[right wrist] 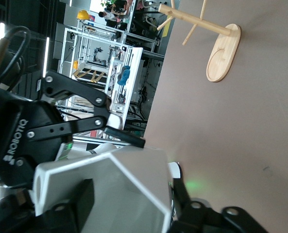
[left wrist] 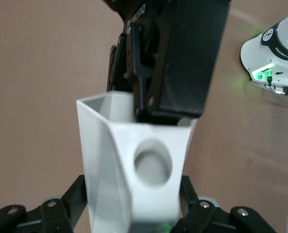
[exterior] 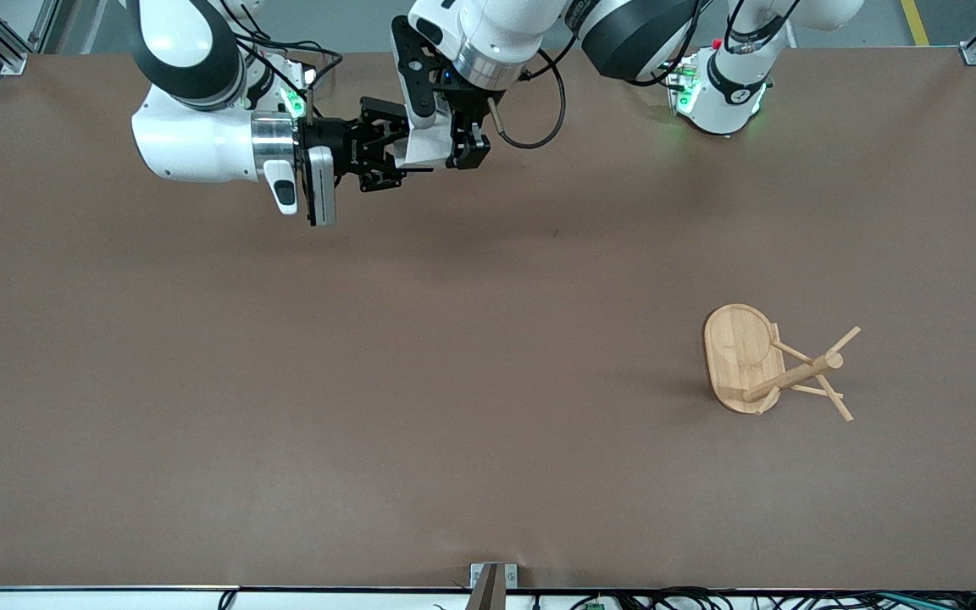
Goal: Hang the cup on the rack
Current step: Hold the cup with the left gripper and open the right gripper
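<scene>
The two grippers are meeting in the air above the table's robot-side edge — the left gripper (left wrist: 134,221) is clamping the cup (left wrist: 134,165) while the right gripper (exterior: 395,157) is spreading its jaws off it — seemingly a handover toward the rack (exterior: 772,364), standing well apart.

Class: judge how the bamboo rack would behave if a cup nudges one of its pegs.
The rack probably resists tipping: its oval base lies broad and flat on the table. Being bare bamboo on smooth brown covering, it may slide instead. Its thin angled pegs look likely to flex or snap under hard sideways pushes.
</scene>
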